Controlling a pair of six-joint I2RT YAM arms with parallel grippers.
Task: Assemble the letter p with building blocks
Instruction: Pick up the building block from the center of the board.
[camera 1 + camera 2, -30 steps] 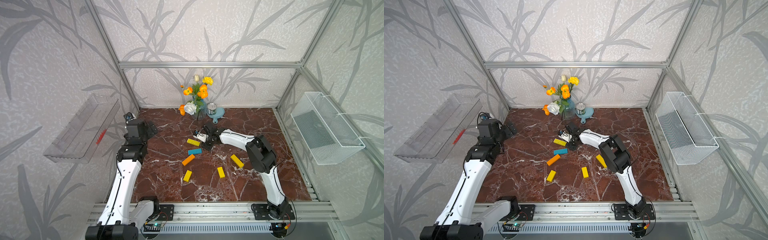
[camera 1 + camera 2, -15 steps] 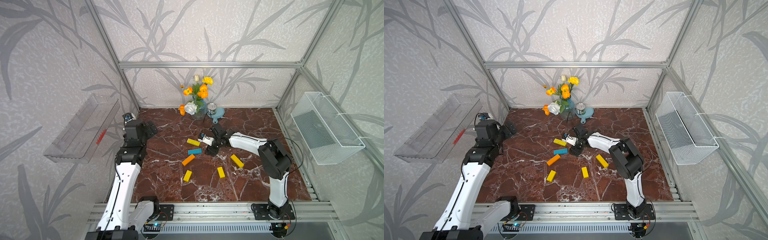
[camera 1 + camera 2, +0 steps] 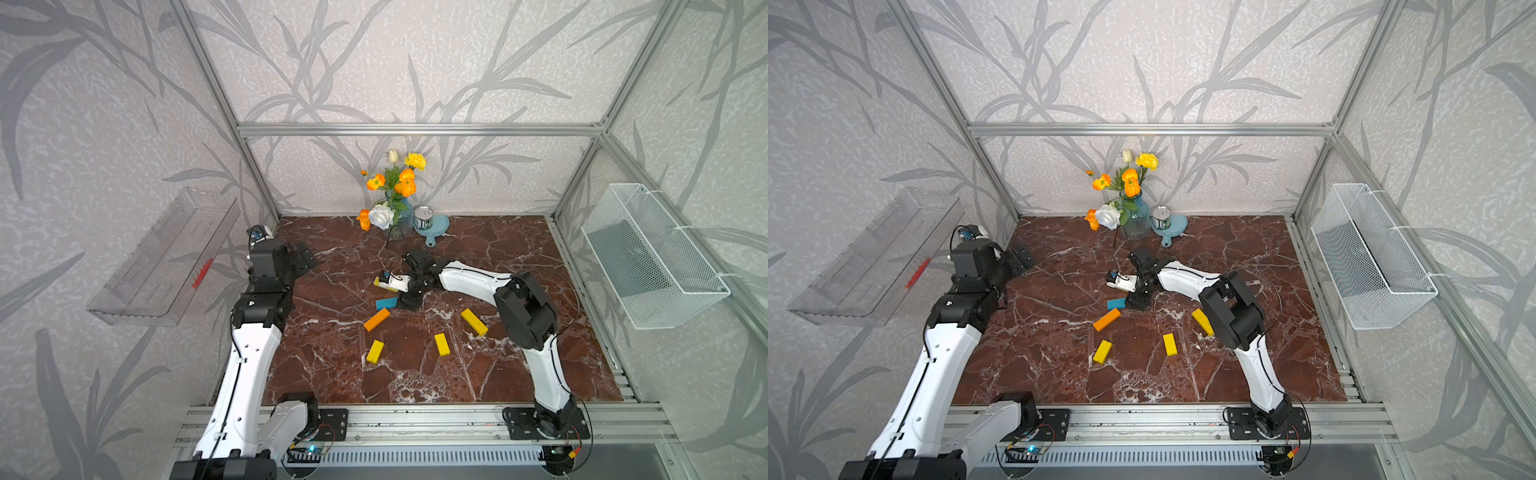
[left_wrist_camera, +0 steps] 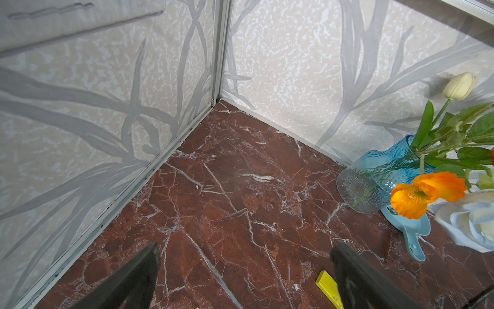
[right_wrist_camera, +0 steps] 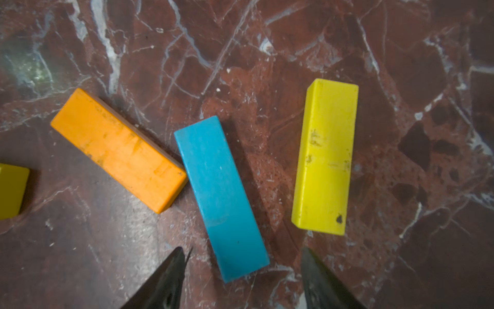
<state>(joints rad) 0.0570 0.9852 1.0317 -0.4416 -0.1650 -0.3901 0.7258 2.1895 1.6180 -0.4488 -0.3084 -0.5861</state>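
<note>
Robot-laboratory test cell dressed as a home: aluminium frame (image 3: 415,129), leaf-wallpaper panels (image 3: 415,62), marble-pattern tabletop (image 3: 415,374), two robot arms (image 3: 245,365) bolted to a front rail (image 3: 415,419). A blue glass vase (image 4: 379,174) of flowers stands ahead of the left gripper (image 4: 246,247), off to one side of its parted jaws.

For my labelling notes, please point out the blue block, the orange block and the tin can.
blue block (image 5: 222,198): right wrist view, middle of its top face.
orange block (image 5: 119,149): right wrist view, middle of its top face.
tin can (image 3: 423,217): in a top view, middle of the can's visible body.

Bright even light, soft wrist-view blur
</note>
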